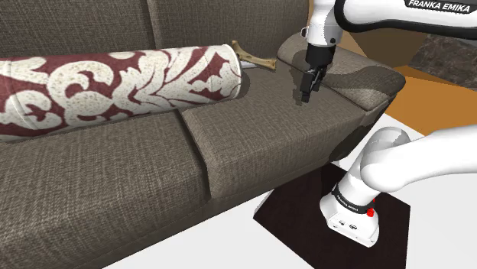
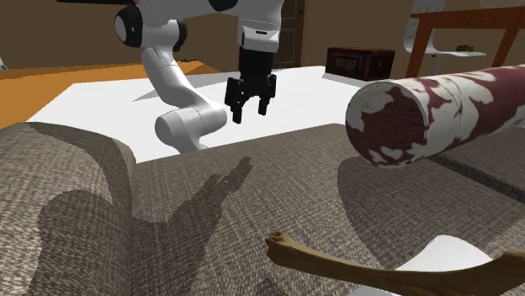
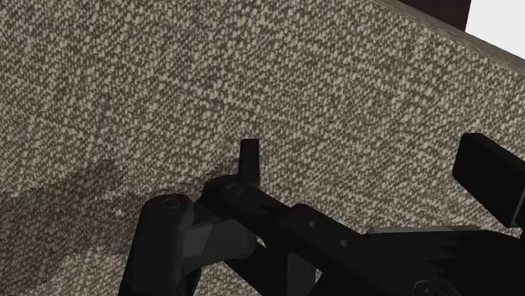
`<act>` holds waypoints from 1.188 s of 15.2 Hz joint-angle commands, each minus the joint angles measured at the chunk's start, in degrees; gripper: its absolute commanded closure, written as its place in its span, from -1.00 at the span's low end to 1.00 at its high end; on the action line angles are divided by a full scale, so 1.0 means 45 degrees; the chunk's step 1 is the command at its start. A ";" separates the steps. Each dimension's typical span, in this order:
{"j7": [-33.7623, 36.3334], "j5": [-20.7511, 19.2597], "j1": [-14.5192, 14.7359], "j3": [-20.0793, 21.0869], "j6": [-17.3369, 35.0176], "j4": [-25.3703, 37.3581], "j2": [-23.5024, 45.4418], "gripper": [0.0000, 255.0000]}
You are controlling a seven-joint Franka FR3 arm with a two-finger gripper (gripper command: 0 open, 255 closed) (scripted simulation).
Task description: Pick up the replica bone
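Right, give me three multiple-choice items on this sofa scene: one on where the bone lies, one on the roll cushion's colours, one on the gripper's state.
1. Where does the bone lie?
A. On the floor by the stand
B. On the sofa, at the back of the seat, past the end of the roll cushion
C. Between the gripper's fingers

2. What colours is the roll cushion?
A. Dark red and white
B. Plain blue
C. Green and yellow

3. How is the gripper?
A. Shut on the bone
B. Shut on nothing
C. Open, over the sofa

Answers:
1 B: the shoulder view shows the bone at the back of the seat, beyond the cushion's end.
2 A: it has a white pattern on dark red.
3 C: the fingers stand apart and clasp nothing.
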 commanded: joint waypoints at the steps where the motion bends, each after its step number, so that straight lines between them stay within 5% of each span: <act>1: 0.0000 0.0000 0.0000 0.0000 0.0000 0.0000 0.0000 -1.00; 10: -0.2588 -0.1202 -0.0164 -0.1627 0.2633 0.1497 0.2958 -1.00; 18: -0.4861 -0.1252 -0.0117 -0.2831 0.4394 0.3901 0.6043 -1.00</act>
